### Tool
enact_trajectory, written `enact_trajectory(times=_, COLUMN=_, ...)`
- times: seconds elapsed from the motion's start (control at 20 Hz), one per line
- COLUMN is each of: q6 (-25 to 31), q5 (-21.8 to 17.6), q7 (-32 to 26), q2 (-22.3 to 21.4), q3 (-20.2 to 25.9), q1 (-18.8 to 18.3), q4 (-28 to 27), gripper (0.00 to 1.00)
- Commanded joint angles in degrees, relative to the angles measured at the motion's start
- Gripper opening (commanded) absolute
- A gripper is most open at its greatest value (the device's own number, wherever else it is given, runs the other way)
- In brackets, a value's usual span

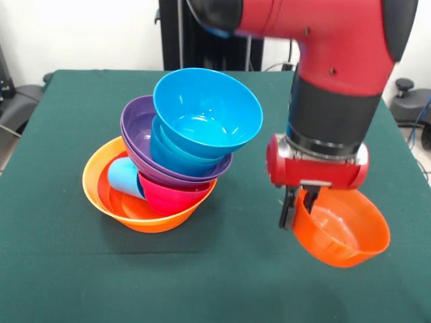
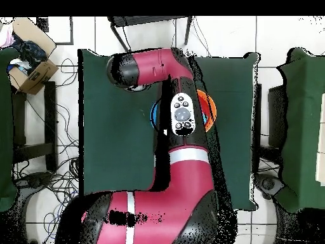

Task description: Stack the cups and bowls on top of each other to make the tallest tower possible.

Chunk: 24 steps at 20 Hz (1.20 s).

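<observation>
Tower (image 1: pixel 176 145) leans on bench (image 1: pixel 60 269): orange base, tumbler (image 1: pixel 125 177), magenta, purple, blue bowls nested. Claw (image 1: pixel 296 202) pinches rim of red-orange bowl (image 1: pixel 343 232), held beside tower, not yet added.

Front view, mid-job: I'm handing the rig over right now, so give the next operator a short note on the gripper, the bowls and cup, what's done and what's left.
Gripper: shut on the rim of an orange-red bowl, held tilted just above the green table, off to one side of the pile.
Pile: big orange bowl as base; in it a light blue cup on its side and a magenta bowl; above them purple bowls, then blue bowls, the top blue bowl tipped toward the camera.
Done: leaning pile built.
Left: add the held bowl, probably on top; go gently, the pile looks unsteady. In the overhead view the arm hides most of it.
</observation>
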Motion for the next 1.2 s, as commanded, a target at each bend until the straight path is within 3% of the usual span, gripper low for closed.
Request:
enact_trajectory(times=0.05, q6=2.6, q5=2.3, q7=-8.0, q2=-8.5, q3=4.0, q1=-2.7, q4=9.4, gripper=0.0)
enact_trajectory(times=0.2, q6=2.7, q5=4.5, q7=-11.2, q2=-10.8, q3=6.9, q1=-5.2, q4=12.2, gripper=0.0)
enact_trajectory(times=0.7, q6=1.6, q5=6.2, q7=-19.1, q2=-17.5, q3=13.3, q1=-12.2, q4=20.3, gripper=0.0)
enact_trajectory(times=1.2, q6=2.2, q5=3.2, q7=-26.3, q2=-22.5, q3=19.7, q1=-20.1, q4=29.0, gripper=0.0)
